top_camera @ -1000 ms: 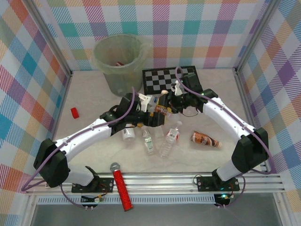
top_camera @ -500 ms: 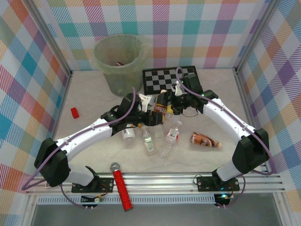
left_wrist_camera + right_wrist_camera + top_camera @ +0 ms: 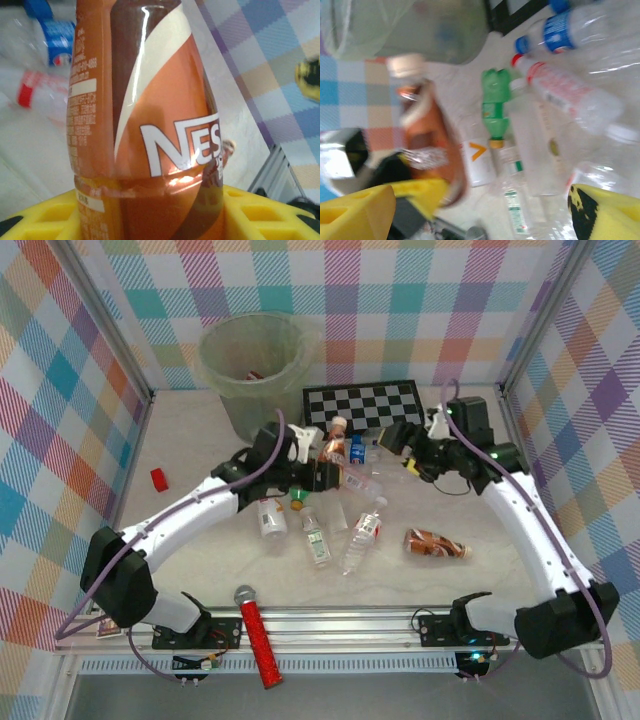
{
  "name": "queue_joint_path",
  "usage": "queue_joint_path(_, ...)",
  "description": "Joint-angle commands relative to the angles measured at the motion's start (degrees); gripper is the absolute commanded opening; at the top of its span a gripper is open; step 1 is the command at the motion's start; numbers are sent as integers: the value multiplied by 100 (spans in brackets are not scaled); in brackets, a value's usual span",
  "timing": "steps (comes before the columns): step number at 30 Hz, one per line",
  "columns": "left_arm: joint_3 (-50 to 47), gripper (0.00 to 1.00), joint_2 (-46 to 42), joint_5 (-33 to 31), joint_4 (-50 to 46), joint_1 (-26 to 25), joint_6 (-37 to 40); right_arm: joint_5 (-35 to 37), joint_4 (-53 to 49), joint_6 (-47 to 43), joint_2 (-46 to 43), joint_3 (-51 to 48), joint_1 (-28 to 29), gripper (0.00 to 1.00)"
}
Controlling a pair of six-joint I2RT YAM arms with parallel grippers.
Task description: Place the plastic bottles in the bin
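My left gripper (image 3: 328,470) is shut on a brown-orange plastic bottle (image 3: 335,445) with a pale cap, held upright above the table. In the left wrist view the bottle (image 3: 150,125) stands between the yellow fingers (image 3: 270,210). To the right, my right gripper (image 3: 398,452) is open with nothing in it; its yellow fingers (image 3: 355,215) frame the held bottle (image 3: 427,145), a green bottle (image 3: 495,105) and clear bottles (image 3: 565,90). Several more bottles (image 3: 360,540) lie on the table, and another brown one (image 3: 435,543) lies to the right. The pale-green bin (image 3: 255,365) stands at the back left.
A chequered board (image 3: 365,405) lies behind the grippers, beside the bin. A red microphone (image 3: 258,635) lies at the near edge and a small red block (image 3: 158,478) at the left. Chequered walls enclose the table.
The right gripper opened, let go of the brown-orange bottle and drew back to the right. The left gripper closed on that bottle and now holds it upright, a little farther back.
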Motion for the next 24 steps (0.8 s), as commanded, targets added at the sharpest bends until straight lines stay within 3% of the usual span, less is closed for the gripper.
queue_joint_path(1, 983, 41, 142, -128, -697, 334, 714, 784, -830, -290, -171, -257, 1, 89)
queue_joint_path(5, 2101, 40, 486, -309, -1179, 766, 1259, 910, -1021, -348, -391, -628, 1, 89)
queue_joint_path(13, 3757, 27, 1423, -474, -1039, 1775, 1137, 889, -980, -282, -622, -1097, -2, 90)
queue_joint_path(20, 5849, 11, 2833, -809, -1529, 2418, 1036, 935, -1069, -306, -832, -1271, 0, 90)
queue_joint_path(24, 7291, 7, 3815, -906, -1952, 2666, 873, 979, -1062, -247, -1049, -1494, 0, 90)
